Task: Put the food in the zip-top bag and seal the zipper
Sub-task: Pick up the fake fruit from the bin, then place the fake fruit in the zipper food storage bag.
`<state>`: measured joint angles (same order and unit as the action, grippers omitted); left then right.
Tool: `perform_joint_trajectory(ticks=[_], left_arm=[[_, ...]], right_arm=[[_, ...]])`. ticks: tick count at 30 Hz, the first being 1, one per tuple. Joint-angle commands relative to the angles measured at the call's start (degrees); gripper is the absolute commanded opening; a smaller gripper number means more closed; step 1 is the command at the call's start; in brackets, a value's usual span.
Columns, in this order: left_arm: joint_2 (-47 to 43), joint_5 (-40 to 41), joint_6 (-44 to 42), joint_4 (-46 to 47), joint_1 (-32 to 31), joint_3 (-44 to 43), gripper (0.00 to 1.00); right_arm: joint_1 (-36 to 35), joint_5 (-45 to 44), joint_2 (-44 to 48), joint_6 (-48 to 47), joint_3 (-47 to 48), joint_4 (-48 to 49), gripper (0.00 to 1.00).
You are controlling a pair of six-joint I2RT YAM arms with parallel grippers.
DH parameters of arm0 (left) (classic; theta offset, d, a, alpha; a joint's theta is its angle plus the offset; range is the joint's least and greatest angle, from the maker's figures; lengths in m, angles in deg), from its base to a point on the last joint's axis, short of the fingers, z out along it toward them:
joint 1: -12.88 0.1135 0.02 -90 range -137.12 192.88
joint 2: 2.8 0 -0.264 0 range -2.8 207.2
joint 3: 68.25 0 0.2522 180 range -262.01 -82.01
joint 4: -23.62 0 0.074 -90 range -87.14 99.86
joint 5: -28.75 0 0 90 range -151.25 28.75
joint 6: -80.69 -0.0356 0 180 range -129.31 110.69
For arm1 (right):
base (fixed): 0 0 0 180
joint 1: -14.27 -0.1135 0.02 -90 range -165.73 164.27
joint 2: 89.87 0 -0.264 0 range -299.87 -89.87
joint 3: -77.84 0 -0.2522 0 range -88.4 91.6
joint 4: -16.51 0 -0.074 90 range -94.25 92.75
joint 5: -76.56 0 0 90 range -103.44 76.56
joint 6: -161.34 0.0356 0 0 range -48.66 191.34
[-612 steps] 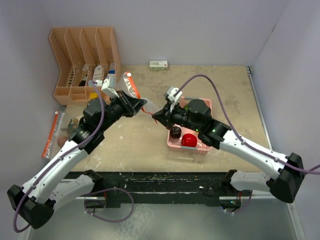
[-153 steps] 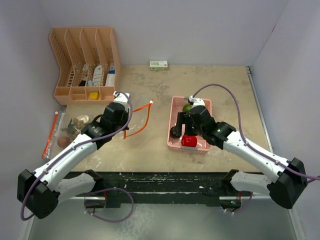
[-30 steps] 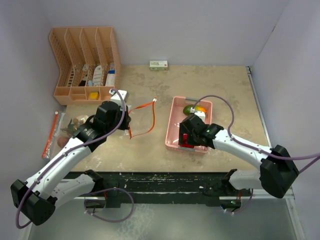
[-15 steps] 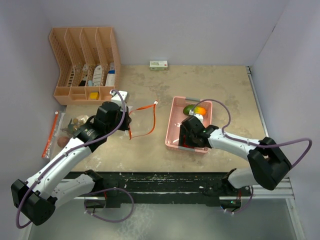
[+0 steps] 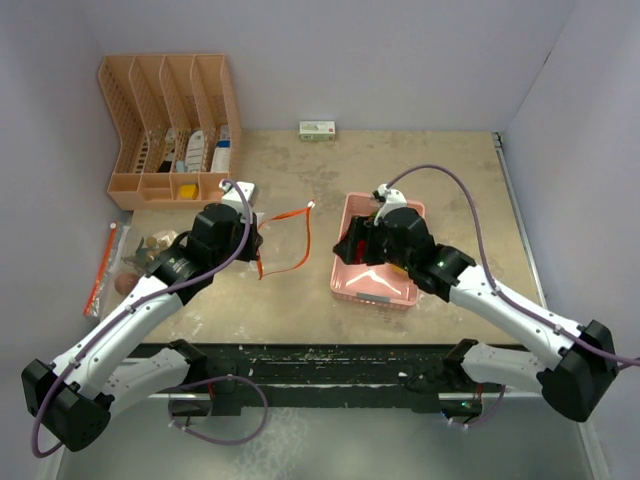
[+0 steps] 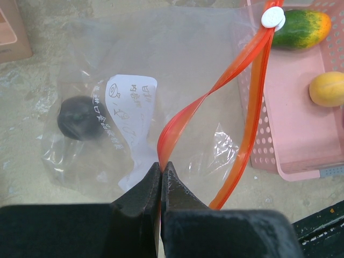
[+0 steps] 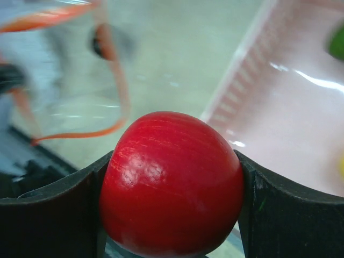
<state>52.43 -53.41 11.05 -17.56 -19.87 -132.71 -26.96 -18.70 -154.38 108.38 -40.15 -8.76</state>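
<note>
Red apple (image 7: 167,166) is clamped in the right gripper (image 7: 172,188) by the pink basket (image 6: 301,140) rim. The left gripper (image 6: 161,174) pinches the zip-top bag (image 6: 145,59) by its orange zipper, mouth open. Next, I'd guess, is carrying the apple in cleanly.

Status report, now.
Left claw shut on orange zipper strip of clear zip-top bag. Right claw shut on red toy apple, above pink plastic basket rim. Dark ball bagged.

A: From above, is the apple (image 7: 172,183) visible?
B: Barely, the right end effector (image 5: 352,243) hides most of it.
A: And its wrist camera?
B: There the bag (image 7: 80,70) and the basket (image 7: 301,107) are blurred. The right edge cuts off the mango (image 7: 338,45).
</note>
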Motion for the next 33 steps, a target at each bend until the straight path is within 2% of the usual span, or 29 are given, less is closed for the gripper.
perform_joint_trajectory(ticks=[1,7,12,13,16,17,21,26,30,33], left_arm=[[-0.5,-0.3,-0.4,2.2,0.2,-0.1,0.0],[0.2,-0.7,0.0,1.8,0.1,-1.0,0.0],[0.1,-1.3,0.6,2.0,0.1,-1.2,0.0],[0.1,-1.4,0.6,1.9,0.2,-1.2,0.0],[-0.2,-1.7,0.5,1.8,0.2,-1.3,0.0],[-0.2,-1.7,0.4,1.7,0.2,-1.3,0.0],[0.0,-1.3,0.1,1.6,0.2,-1.2,0.0],[0.5,-1.8,0.2,2.6,0.2,-0.8,0.0],[0.8,-2.2,0.3,2.9,0.2,-0.7,0.0],[0.6,-2.3,0.0,3.2,0.2,-0.4,0.0]], right_arm=[[-5.5,8.2,-0.7,-4.0,5.4,12.8,0.49],[-9.1,11.5,-12.0,-4.4,11.8,23.2,0.54],[-9.1,5.4,-22.7,-4.6,18.9,22.4,0.63],[-9.1,4.2,-24.5,-4.9,20.6,20.8,0.68],[-9.1,2.9,-27.6,-5.6,23.4,19.0,0.93],[-9.1,3.0,-27.4,-5.7,22.9,19.8,1.0],[-9.1,2.5,-25.3,-6.2,21.9,20.2,0.99],[-9.1,-1.0,-17.5,-6.8,18.5,16.0,1.0],[-8.5,-7.2,-9.6,-2.4,13.2,5.5,0.99],[-5.4,-14.7,-6.7,2.2,10.8,-7.6,0.99]])
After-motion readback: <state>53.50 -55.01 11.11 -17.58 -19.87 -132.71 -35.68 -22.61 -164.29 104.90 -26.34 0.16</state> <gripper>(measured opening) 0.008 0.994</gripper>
